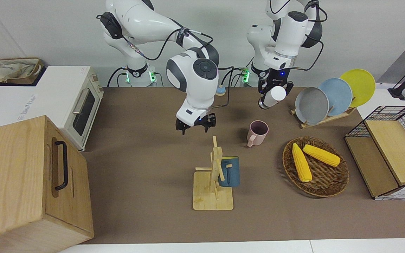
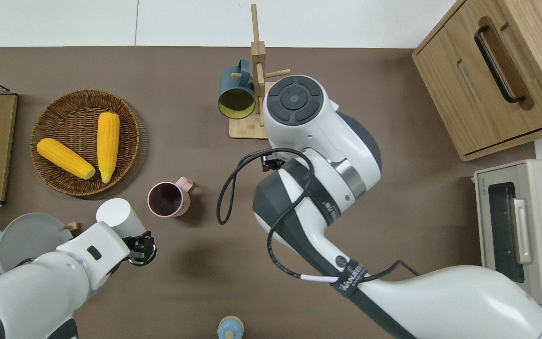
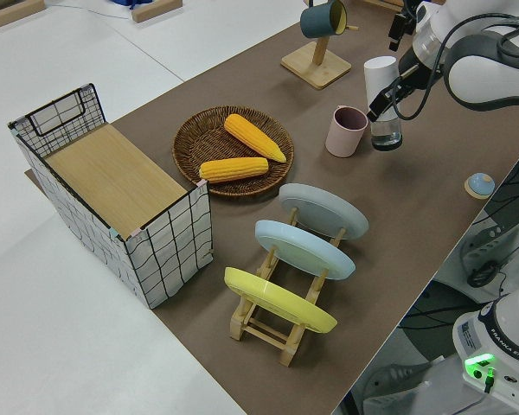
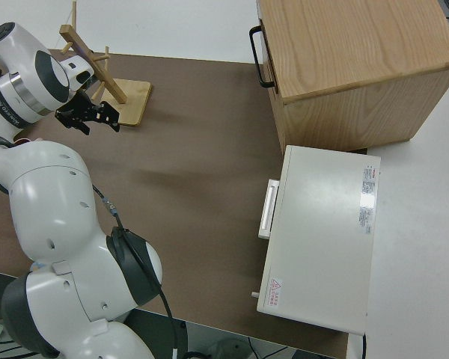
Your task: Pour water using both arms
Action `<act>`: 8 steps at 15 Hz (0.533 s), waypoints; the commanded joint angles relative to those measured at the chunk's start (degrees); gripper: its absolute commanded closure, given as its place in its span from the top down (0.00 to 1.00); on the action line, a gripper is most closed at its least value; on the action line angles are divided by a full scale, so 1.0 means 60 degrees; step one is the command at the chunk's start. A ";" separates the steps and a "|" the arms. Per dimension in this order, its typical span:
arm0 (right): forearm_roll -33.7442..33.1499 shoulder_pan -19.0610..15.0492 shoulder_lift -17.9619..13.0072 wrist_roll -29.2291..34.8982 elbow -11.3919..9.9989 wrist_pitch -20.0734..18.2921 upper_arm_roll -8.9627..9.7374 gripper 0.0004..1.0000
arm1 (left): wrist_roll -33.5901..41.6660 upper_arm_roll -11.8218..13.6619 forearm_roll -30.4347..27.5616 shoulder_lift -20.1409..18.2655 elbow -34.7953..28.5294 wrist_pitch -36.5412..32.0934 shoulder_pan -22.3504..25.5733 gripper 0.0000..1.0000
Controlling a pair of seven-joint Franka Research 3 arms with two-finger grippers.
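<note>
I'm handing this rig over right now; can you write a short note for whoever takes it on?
Left gripper: shut on a white-capped bottle, held up beside the pink mug on the robots' side, not over it.
Right gripper: open, empty, up near the mug rack.
Blue mug hangs on the rack; pink mug stands upright on the table, between robots and rack.
Done: bottle picked up.
Left: probably the right arm fetches the blue mug; nothing poured yet, as far as can be seen.

Brown tabletop (image 1: 146, 175); pink mug (image 1: 257, 132), dark blue mug (image 1: 230, 171) with seemingly yellow inside, yellow corn (image 1: 301, 162), woven brown basket (image 1: 323, 186), grey/blue/yellow plates (image 1: 335, 95).
</note>
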 commanded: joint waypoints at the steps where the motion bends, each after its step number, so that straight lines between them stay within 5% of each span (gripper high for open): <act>1: -0.0022 -0.0791 -0.0970 -0.2694 -0.0680 -0.0082 -0.0621 0.99 | -0.0242 0.0070 0.0147 0.0077 -0.0013 0.0105 -0.0406 0.00; 5: 0.0256 -0.1934 -0.1776 -0.4398 -0.0885 -0.0083 -0.0929 0.99 | -0.0213 0.0012 -0.0029 0.0677 0.0119 0.0076 -0.0465 0.00; 8: 0.1322 -0.1979 -0.2201 -0.4414 -0.0973 -0.0097 -0.1806 0.99 | -0.0184 -0.0003 -0.0029 0.1000 0.0323 -0.0041 -0.0465 0.00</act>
